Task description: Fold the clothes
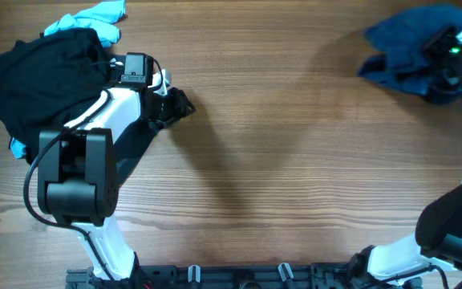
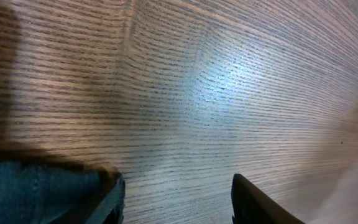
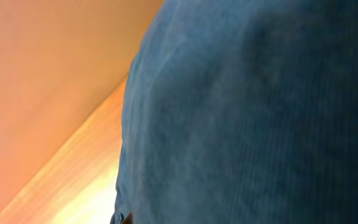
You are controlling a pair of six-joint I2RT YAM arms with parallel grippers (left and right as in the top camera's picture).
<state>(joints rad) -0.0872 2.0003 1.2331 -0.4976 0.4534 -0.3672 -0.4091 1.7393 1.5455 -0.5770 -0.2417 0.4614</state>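
Clothes are at both far corners of the brown wood-grain table [image 1: 279, 160] in the overhead view. A crumpled black garment [image 1: 42, 80] is heaped at the far left, with a light blue cloth [image 1: 95, 18] poking out behind it and a sliver of the same blue at its near edge. The left gripper [image 1: 175, 103] hangs just beside this heap, over bare wood and touching no fabric. At the far right a rumpled dark blue garment [image 1: 407, 48] is held up in the air near the table's edge, and the right gripper [image 1: 449, 54] is sunk into its folds.

From the left wrist, the left gripper [image 2: 176, 199] has its two dark fingertips [image 2: 257, 202] spread apart with only table [image 2: 229, 81] between them, so it is released and empty.

From the right wrist, the dark blue garment [image 3: 260, 112] fills most of the frame, with table [image 3: 48, 93] showing at the left. The fingers are hidden, but this gripper is clenched on the fabric.
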